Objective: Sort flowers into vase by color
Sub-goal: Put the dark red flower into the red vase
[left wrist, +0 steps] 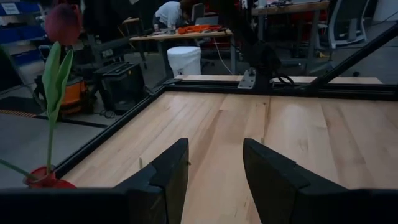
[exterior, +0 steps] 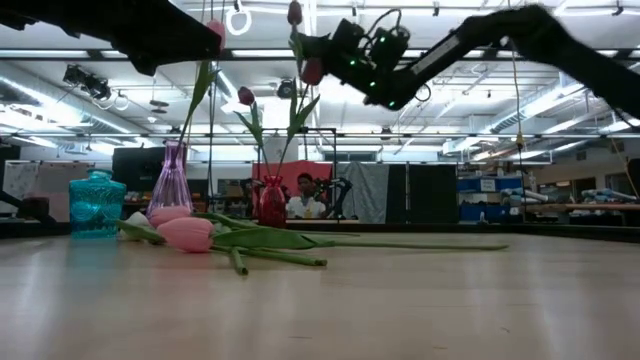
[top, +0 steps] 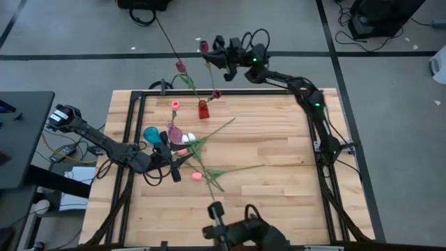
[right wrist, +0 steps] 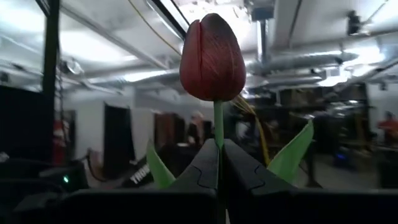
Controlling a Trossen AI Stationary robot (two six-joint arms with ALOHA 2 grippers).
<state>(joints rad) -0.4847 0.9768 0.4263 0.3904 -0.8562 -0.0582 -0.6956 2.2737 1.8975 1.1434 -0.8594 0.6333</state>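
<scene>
My right gripper (top: 211, 57) is raised above the table's far edge, shut on a dark maroon tulip (right wrist: 212, 57) whose head stands above the fingers. Below it a red vase (top: 203, 109) holds two maroon tulips (top: 180, 67). A clear purple vase (exterior: 171, 188) holds one pink tulip (top: 175, 104). Pink tulips (exterior: 187, 233) and a white one (top: 189, 138) lie flat on the wood with long green stems. My left gripper (top: 171, 167) hovers open, high above these loose flowers, touching nothing. My right gripper pinches the maroon tulip's green stem (right wrist: 218, 127) just below the head between its two fingers (right wrist: 249, 174). The flower is lifted clear and upright, head up. Its leaves (right wrist: 291, 154) spread to either side, and the lower stem hangs below toward the red vase.
A teal glass jar (exterior: 97, 203) stands left of the purple vase. A black frame (top: 139, 97) runs round the wooden table top. Bare wood (top: 272, 146) lies to the right of the flowers. A third dark arm (top: 237, 230) sits at the near edge. A person (exterior: 303, 197) sits far behind.
</scene>
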